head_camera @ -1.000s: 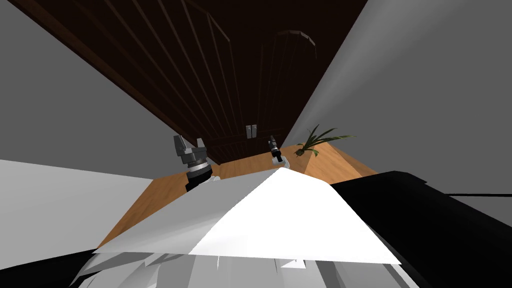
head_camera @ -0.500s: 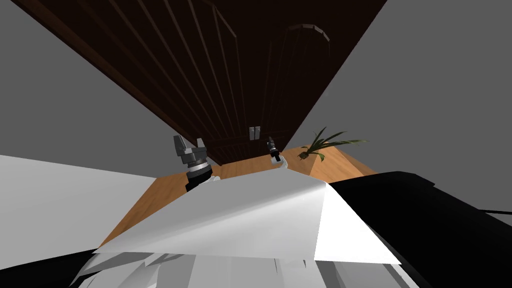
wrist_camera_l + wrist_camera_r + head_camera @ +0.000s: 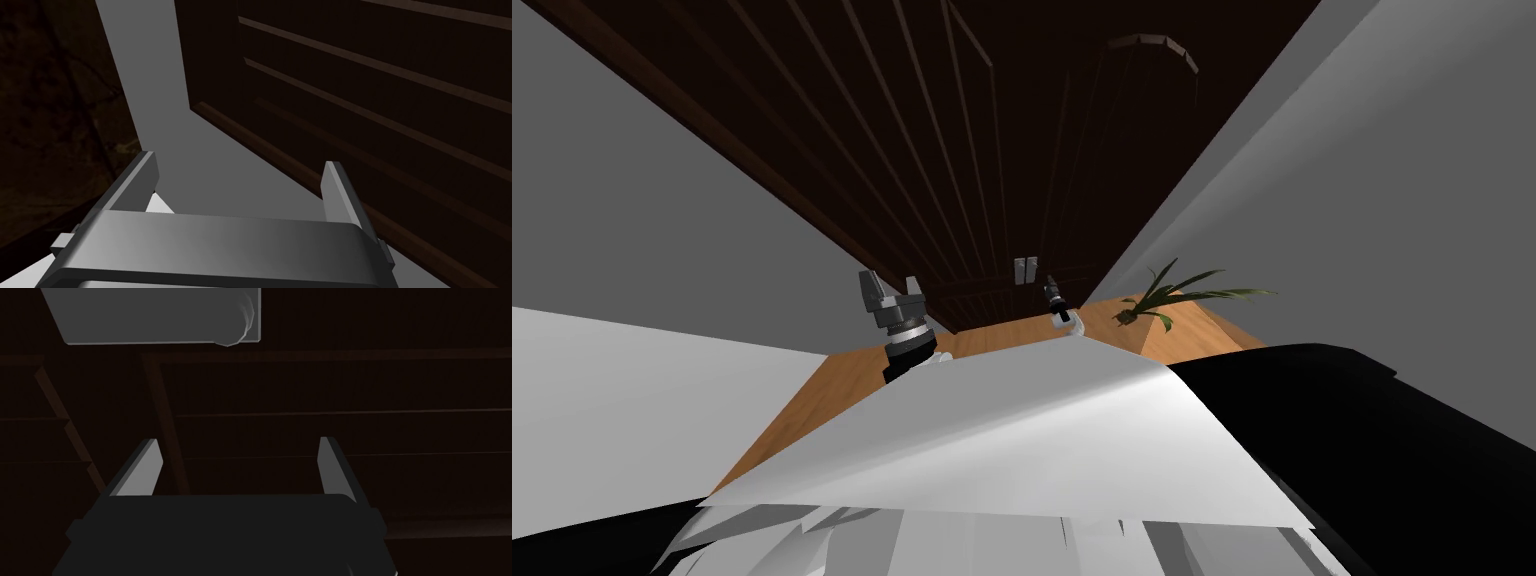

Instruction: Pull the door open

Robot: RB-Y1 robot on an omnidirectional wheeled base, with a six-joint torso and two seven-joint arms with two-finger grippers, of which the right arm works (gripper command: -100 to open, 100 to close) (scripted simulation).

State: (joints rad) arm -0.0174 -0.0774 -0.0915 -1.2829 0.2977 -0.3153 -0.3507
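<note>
A dark brown panelled door [image 3: 942,150] stands ahead between grey walls, with a small grey handle plate [image 3: 1025,269] low on it. My right gripper [image 3: 1053,292] hangs just right of and below that plate, open. In the right wrist view the grey handle plate [image 3: 160,315] lies beyond the open fingers [image 3: 145,468] against the dark door [image 3: 325,388], apart from them. My left gripper [image 3: 890,289] is raised at the door's left edge, open and holding nothing. The left wrist view has the door [image 3: 375,75] and a grey strip of wall [image 3: 150,90] past its fingers [image 3: 335,185].
A potted green plant [image 3: 1172,295] stands on the wooden floor [image 3: 992,338] to the right of the door, near the grey right wall [image 3: 1362,180]. A grey wall [image 3: 632,200] flanks the door on the left. A black area [image 3: 1412,440] lies at the lower right.
My view has turned a little, so the door, handle plate and plant slid rightward. The right gripper has shifted slightly towards the handle plate. The left gripper has held still.
</note>
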